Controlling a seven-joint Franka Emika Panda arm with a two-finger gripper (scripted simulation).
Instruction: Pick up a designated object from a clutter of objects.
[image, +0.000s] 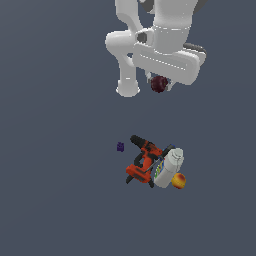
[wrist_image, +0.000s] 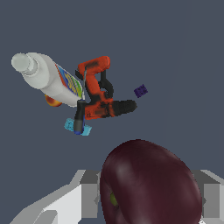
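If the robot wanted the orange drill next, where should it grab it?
Probably the power drill's narrow handle, between its body and its base. The drill lies flat, so coming straight down with a finger on each side fits. The white bottle presses against one side, leaving little room there.

Wrist view. Maroon ball (wrist_image: 151, 183) large in the foreground, gripped between grey fingers (wrist_image: 89, 199) of the gripper (wrist_image: 148, 197), one at each flank. Beyond it, on a dark grey floor (wrist_image: 183, 57), clutter well apart from the ball: red-orange and black drill (wrist_image: 99, 94) lying on its side; white bottle (wrist_image: 48, 78) with coloured label touching the drill at its 9 o'clock; a sliver of orange fruit (wrist_image: 52, 101) showing at the bottle's edge; small blue item (wrist_image: 78, 127) at the drill's 7 o'clock, identity unclear; purple cube (wrist_image: 140, 91) near the drill's 3 o'clock, apart.
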